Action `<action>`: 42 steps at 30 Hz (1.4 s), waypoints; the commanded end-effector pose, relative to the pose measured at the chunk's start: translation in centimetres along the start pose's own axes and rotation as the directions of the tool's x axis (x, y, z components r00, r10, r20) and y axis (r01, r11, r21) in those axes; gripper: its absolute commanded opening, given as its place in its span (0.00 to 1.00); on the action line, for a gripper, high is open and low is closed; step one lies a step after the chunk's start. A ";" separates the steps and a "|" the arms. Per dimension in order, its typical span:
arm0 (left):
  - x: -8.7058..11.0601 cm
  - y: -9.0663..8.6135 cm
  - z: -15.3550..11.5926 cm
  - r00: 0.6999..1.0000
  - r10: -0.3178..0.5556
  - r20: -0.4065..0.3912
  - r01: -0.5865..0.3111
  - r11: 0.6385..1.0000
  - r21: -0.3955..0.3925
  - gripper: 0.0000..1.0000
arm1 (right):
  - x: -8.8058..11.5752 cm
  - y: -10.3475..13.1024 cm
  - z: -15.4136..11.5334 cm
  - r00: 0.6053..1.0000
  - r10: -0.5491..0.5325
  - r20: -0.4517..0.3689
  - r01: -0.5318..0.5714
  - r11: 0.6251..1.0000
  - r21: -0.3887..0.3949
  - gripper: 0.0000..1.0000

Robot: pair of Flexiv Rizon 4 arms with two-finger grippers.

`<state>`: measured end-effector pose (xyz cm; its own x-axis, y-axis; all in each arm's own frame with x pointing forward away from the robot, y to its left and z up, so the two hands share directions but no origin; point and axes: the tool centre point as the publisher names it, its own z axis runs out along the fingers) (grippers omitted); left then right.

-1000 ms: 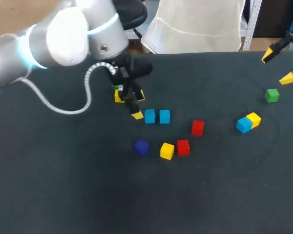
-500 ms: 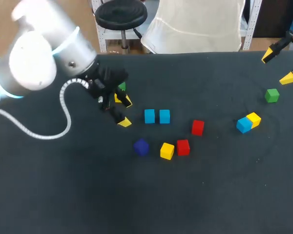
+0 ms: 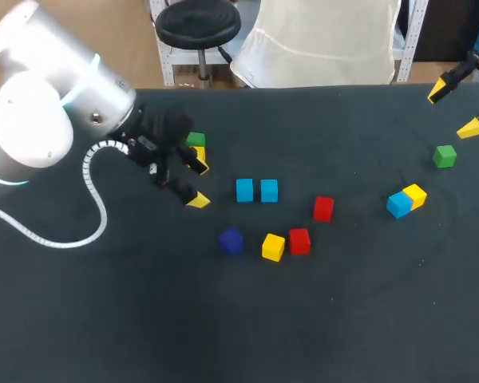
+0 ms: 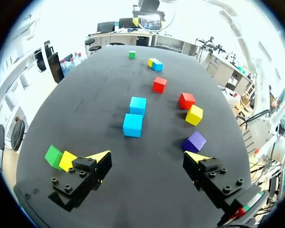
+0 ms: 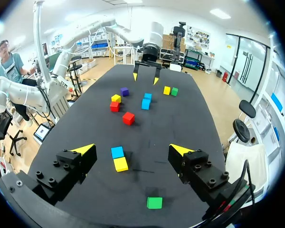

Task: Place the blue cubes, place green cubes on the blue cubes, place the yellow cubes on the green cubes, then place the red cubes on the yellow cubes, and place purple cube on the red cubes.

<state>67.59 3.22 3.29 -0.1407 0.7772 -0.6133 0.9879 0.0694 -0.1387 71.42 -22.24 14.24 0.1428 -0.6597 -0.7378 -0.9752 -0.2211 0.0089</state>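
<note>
Pulled my left gripper [image 3: 198,183] back left from the two small light blue cubes [image 3: 245,190] mid-table; head view shows it wide open. Left wrist: small green cube [image 4: 53,156] just beside its finger. Right wrist: right gripper [image 5: 132,149] gaping too.

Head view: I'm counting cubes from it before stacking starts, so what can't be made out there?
1. Head view: a finger of the left claw covers most of the yellow cube beside the green cube. The left wrist view shows that cube plainly.
2. Head view: the picture's edge cuts off the right claw, so only its open fingers show.
</note>
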 end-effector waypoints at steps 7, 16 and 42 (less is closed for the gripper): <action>0.2 -0.4 -0.8 1.000 -0.001 0.007 0.001 1.000 -0.008 1.00 | 0.0 0.1 0.0 1.000 -0.001 0.000 0.001 1.000 0.003 1.00; 0.2 -0.5 -0.8 1.000 0.011 -0.002 -0.011 1.000 0.005 1.00 | 0.0 0.1 0.0 1.000 -0.001 0.000 0.001 1.000 0.003 1.00; 0.2 -0.5 -0.8 1.000 0.011 -0.002 -0.011 1.000 0.005 1.00 | -1.6 6.5 5.1 0.939 -0.228 -0.258 0.171 0.959 -0.225 1.00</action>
<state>67.09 3.71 3.91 -0.1318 0.7804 -0.6113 0.9888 0.0600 -0.1366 64.97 -19.34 12.69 0.3885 -0.7321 -0.5596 -0.8660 -0.4976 0.0498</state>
